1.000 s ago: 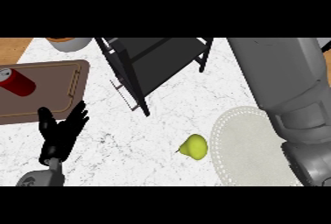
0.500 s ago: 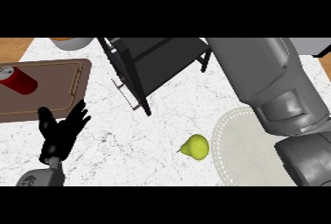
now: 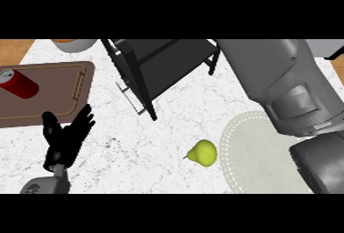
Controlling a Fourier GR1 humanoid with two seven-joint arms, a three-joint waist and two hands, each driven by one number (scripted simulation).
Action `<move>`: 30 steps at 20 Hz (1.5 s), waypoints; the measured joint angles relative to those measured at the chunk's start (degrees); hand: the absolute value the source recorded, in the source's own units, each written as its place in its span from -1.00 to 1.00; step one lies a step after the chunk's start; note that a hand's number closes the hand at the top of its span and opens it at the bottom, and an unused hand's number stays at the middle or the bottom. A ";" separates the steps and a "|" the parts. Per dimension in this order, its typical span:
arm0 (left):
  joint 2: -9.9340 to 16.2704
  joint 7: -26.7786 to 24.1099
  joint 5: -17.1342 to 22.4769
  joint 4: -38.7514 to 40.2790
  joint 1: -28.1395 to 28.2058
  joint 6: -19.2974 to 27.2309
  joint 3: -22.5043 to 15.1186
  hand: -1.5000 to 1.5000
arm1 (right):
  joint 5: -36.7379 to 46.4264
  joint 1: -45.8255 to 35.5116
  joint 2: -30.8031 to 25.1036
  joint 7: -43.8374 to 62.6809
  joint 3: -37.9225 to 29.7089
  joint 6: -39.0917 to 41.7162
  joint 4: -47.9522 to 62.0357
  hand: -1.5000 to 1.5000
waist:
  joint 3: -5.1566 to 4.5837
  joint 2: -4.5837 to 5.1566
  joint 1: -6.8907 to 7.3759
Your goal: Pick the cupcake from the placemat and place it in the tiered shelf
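With my right hand hidden past its grey forearm [image 3: 289,86] toward one o'clock, its state untellable, and the left hand [image 3: 66,136] resting spread at eight, I'd place over the black tiered shelf [image 3: 161,61] slowly.

Left hand [image 3: 66,139] black, slender segmented fingers, on rounded grey wrist. Right arm [image 3: 289,86] bulky, smooth grey shells, with darker seams between segments.

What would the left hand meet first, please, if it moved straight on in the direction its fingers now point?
Probably the brown tray: the left hand rests open, fingers pointing up-view toward its near edge. Its height above the counter is unclear.
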 measured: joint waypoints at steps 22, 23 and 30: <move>0.12 -0.10 0.09 -0.07 0.07 -0.80 0.43 0.00 | -19.05 -5.41 -3.37 9.91 -21.51 -4.02 6.15 -1.00 | 0.00 0.12 0.21; 0.11 0.44 0.01 -0.01 -0.38 -0.65 0.37 0.00 | -19.37 -5.43 -4.07 9.92 -22.05 -5.00 6.19 -1.00 | 0.00 0.21 0.28; 0.17 0.45 -0.10 -0.16 -0.30 -0.95 0.31 0.00 | -20.05 -3.67 -11.04 11.21 -24.53 -11.31 7.02 -1.00 | 0.02 0.41 0.43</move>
